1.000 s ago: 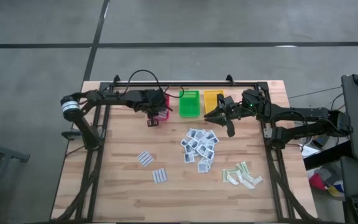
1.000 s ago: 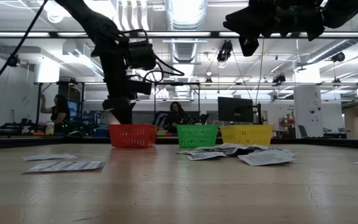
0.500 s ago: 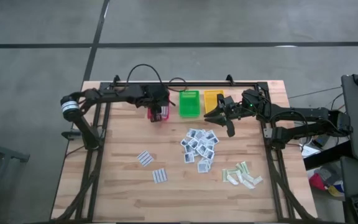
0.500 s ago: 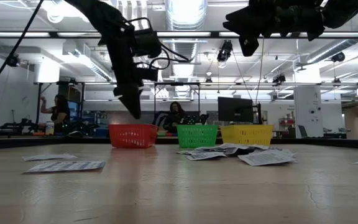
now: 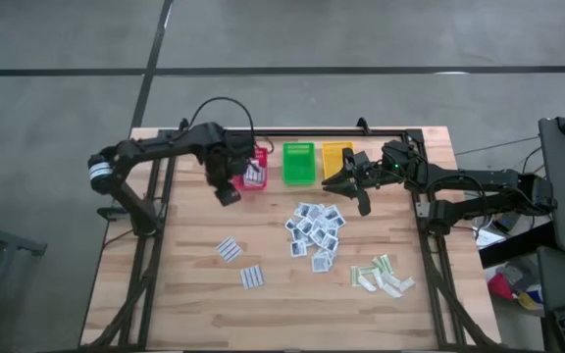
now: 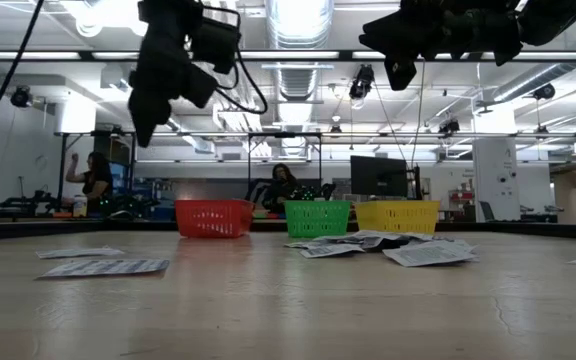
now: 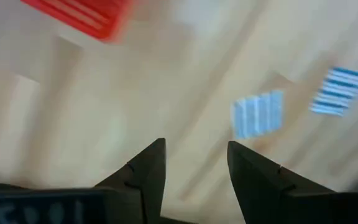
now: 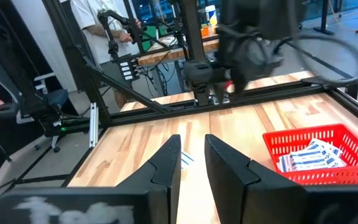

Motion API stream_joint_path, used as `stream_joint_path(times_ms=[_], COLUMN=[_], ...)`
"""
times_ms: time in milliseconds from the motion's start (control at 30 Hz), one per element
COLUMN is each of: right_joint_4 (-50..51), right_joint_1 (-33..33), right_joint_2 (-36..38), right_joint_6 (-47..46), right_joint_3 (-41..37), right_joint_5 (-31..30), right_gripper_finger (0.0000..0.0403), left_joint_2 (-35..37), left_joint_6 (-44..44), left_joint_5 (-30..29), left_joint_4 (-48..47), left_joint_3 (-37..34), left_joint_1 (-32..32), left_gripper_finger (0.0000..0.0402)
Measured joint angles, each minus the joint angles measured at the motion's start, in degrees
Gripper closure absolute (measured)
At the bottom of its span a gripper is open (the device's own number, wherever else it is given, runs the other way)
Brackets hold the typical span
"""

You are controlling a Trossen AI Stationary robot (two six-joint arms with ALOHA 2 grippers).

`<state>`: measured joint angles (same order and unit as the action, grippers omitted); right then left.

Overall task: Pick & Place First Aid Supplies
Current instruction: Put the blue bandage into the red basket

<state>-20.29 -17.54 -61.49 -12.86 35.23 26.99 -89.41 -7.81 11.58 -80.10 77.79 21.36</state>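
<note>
Supplies, handling: the striped packets [image 5: 229, 250], the square packets [image 5: 314, 230] and the pale strips [image 5: 382, 277] are thin, flat and judged very light and limp; they lie flush on the bench [image 5: 184, 294], so an edge or a corner is the likely hold, taken with a shallow pinch from above.
Supplies, risk: where the square packets overlap in their heap, a pinch may lift more than one; smooth wrappers may slide on the wood.
Supplies, position: two striped packets lie apart at the near left; square packets are heaped at centre; pale strips are clustered at the near right.
Red basket [image 5: 254, 173]: far side, leftmost of three; holds several striped packets, seen through its open top in the right wrist view [image 8: 309, 155].
Green basket [image 5: 298, 163]: far centre; nothing visible inside.
Yellow basket [image 5: 334, 157]: far side, right of the green one; contents partly hidden by the right arm.
Left tool [image 5: 227, 194]: raised above the bench just beside the red basket's near left corner; fingers spread, nothing between them.
Right tool [image 5: 351, 195]: raised near the yellow basket; fingers [image 8: 166, 165] narrowly apart, holding nothing.
</note>
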Motion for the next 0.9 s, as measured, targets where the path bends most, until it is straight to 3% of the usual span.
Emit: stream_joint_path(times_ms=[233,467,700,900], right_joint_4=[0.0,0.3,0.4,0.3], right_joint_1=[0.0,0.0,0.0,0.0], right_joint_2=[0.0,0.0,0.0,0.0], right_joint_6=[0.0,0.0,0.0,0.0], right_joint_3=[0.0,0.0,0.0,0.0], right_joint_5=[0.0,0.0,0.0,0.0], right_gripper_finger=[0.0323,0.0316,0.0327,0.0335], left_joint_2=[7.4,12.8,12.3,9.7], left_joint_6=[-12.8,-26.6,-30.5,-33.5], left_joint_5=[2.4,2.4,-0.5,-6.6], left_joint_4=[3.5,14.9,28.4,31.5], left_joint_3=[-9.3,-18.5,-23.8,-26.9], left_joint_1=[-9.8,-23.2,-34.7,-38.2], left_gripper_finger=[0.0236,0.0236,0.0238,0.0238])
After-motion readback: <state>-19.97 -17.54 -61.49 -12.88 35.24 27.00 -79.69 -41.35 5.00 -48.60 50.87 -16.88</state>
